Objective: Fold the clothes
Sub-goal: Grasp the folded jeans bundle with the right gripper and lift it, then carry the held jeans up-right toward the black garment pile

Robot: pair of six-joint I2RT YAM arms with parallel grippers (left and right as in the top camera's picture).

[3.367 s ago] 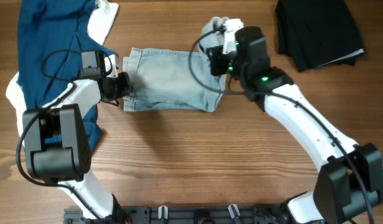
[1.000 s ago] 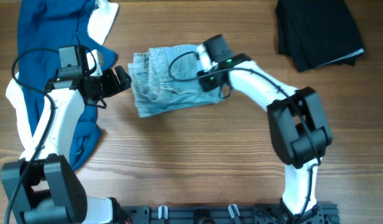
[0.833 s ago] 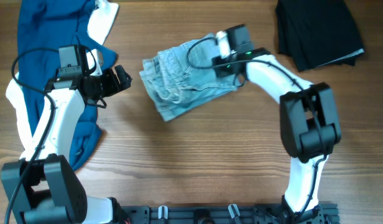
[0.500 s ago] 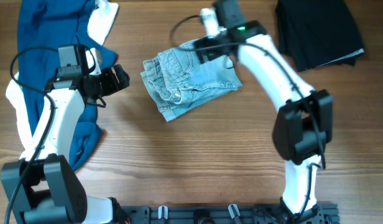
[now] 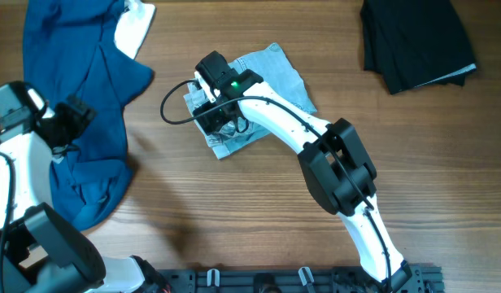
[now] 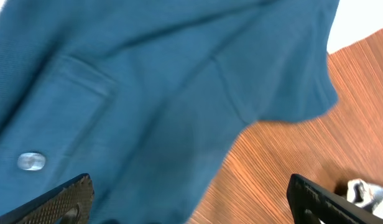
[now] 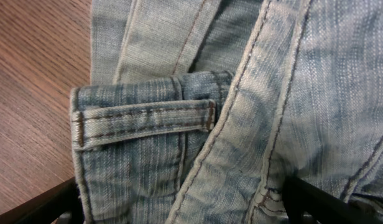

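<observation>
While the shorts [image 5: 283, 75] are lying as a crumpled, folded bundle on the table [image 5: 234, 212], near the middle of its far side, the right arm is reaching across them from the near edge. The right gripper [image 5: 218, 114] is hanging over the left end of the bundle. In the right wrist view its fingers [image 7: 55, 205] are standing wide apart at the lower corners, with denim filling the space between them; nothing is being clamped. A waistband corner with a belt loop [image 7: 145, 118] is lying just ahead of the fingers, beside bare wood.

The left gripper [image 5: 76, 118] is hovering over the shirt [image 5: 71, 57], which is spreading down the left side of the table, well apart from the shorts. In the left wrist view its fingers [image 6: 61, 199] are also standing wide apart, holding nothing, above blue cloth and a button [image 6: 31, 162]. A white cloth [image 5: 135, 28] is showing at the shirt's far edge. A black cloth [image 5: 413, 37] is lying at the far right corner
</observation>
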